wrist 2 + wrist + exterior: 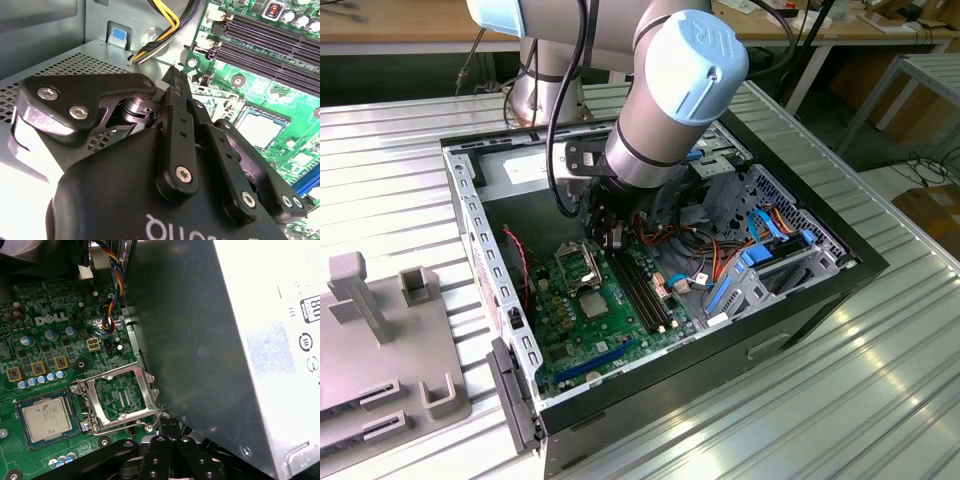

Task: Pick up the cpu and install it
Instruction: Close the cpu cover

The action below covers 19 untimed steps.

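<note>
The cpu (46,419), a small square chip with a dull silver top, lies flat in its socket on the green motherboard (50,340); it also shows in the exterior view (592,303) and the second wrist view (260,127). Beside it the hinged metal socket frame (122,400) stands swung open, off the chip. My gripper (175,75) is shut with nothing between its black fingers (167,432). It hangs low inside the case (605,235), its tip just past the open frame's far edge and its wire lever, apart from the cpu.
The grey power supply box (225,340) stands close beside the gripper. Long black memory slots (640,290) run next to the socket. Coloured cable bundles (720,260) and a drive cage fill the case at the exterior view's right. A grey fixture (380,340) sits outside on the ribbed table.
</note>
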### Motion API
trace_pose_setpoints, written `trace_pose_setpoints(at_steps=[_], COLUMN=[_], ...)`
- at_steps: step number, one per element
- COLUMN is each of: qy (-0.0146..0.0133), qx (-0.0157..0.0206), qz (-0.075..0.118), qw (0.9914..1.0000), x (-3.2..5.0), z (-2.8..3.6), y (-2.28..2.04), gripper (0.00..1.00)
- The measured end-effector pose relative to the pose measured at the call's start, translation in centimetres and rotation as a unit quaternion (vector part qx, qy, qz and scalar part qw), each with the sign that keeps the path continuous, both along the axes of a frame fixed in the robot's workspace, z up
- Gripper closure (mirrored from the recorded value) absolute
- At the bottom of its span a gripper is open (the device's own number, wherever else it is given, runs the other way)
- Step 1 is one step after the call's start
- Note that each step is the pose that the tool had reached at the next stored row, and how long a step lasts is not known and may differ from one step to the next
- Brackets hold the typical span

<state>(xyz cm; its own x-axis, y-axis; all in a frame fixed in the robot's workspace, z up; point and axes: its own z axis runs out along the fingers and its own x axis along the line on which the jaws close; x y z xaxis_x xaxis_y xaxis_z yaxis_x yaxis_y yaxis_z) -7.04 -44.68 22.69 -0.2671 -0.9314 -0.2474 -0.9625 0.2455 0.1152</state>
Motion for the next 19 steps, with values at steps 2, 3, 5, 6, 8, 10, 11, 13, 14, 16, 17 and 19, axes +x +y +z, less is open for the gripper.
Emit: trace_pose_setpoints(at_steps=[2, 3, 5, 6, 8, 10, 11, 13, 14, 16, 17, 19], qy=[0.0, 0.0, 0.0, 0.0, 0.0, 0.0, 0.0, 0.0, 0.0, -0.0001, 0.0, -0.0001], qx=[0.0, 0.0, 0.0, -0.0001, -0.0001, -0.0001, -0.0001, -0.0001, -0.0001, -0.0001, -0.0001, 0.0], qz=[0.0, 0.0, 0.0, 0.0, 0.0, 0.0, 0.0, 0.0, 0.0, 0.0, 0.001, 0.002], qw=[1.0, 1.0, 1.0, 1.0, 1.0, 1.0, 1.0, 1.0, 1.0, 1.0, 1.0, 1.0], x=[0.0, 0.0, 0.0, 0.0, 0.0, 0.0, 0.0, 0.0, 0.0, 0.01, 0.01, 0.12], z=[0.0, 0.0, 0.0, 0.0, 0.0, 0.0, 0.0, 0.0, 0.0, 0.0, -0.01, -0.06], y=[0.0, 0.0, 0.0, 0.0, 0.0, 0.0, 0.0, 0.0, 0.0, 0.0, 0.0, 0.01], gripper=[0.89, 0.89, 0.89, 0.89, 0.89, 0.89, 0.89, 0.89, 0.89, 0.89, 0.89, 0.89])
